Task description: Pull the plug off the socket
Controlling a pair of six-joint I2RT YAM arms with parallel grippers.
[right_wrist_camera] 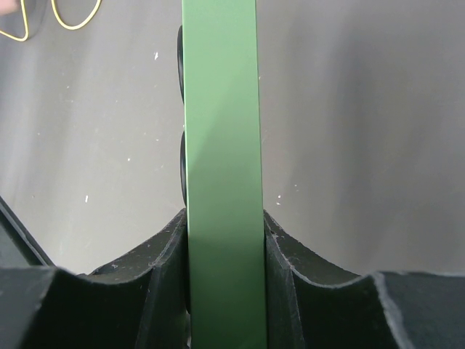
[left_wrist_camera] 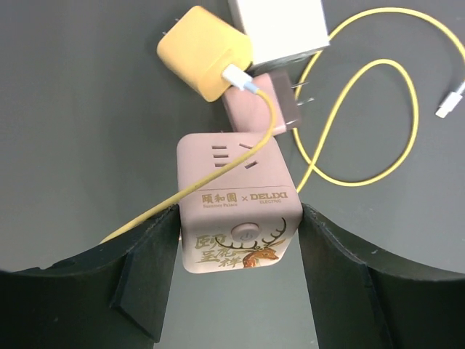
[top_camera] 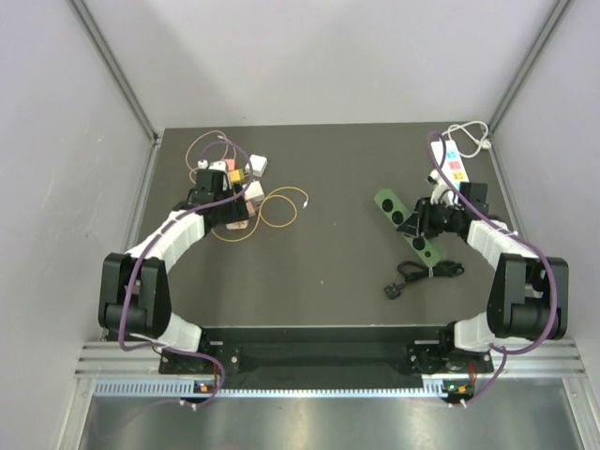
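Where the left pincer (left_wrist_camera: 240,218) reaches to the far left of the surface (top_camera: 328,253), it is opening around the pink cube socket (left_wrist_camera: 232,174), with one of its fingers (left_wrist_camera: 149,276) at each side of the cube. A yellow cable (left_wrist_camera: 407,109) runs over the cube's top face and down past the left finger. It ends in a yellow charger (left_wrist_camera: 203,54) lying just beyond the cube, prongs exposed and in no outlet. A pink adapter (left_wrist_camera: 261,105) lies between charger and cube with its prongs also bare, and a white charger (left_wrist_camera: 280,29) sits behind it.

Right of centre, the right pincer (right_wrist_camera: 224,240) holds the green power strip (right_wrist_camera: 220,109) edge-on, jaws tight against both long sides. Dark round bodies (right_wrist_camera: 181,160) stand proud of the strip's face; whether they are plugs cannot be told. A black cord (top_camera: 431,272) lies coiled at the strip's near end. A white power strip (top_camera: 455,161) rests at the far right corner.
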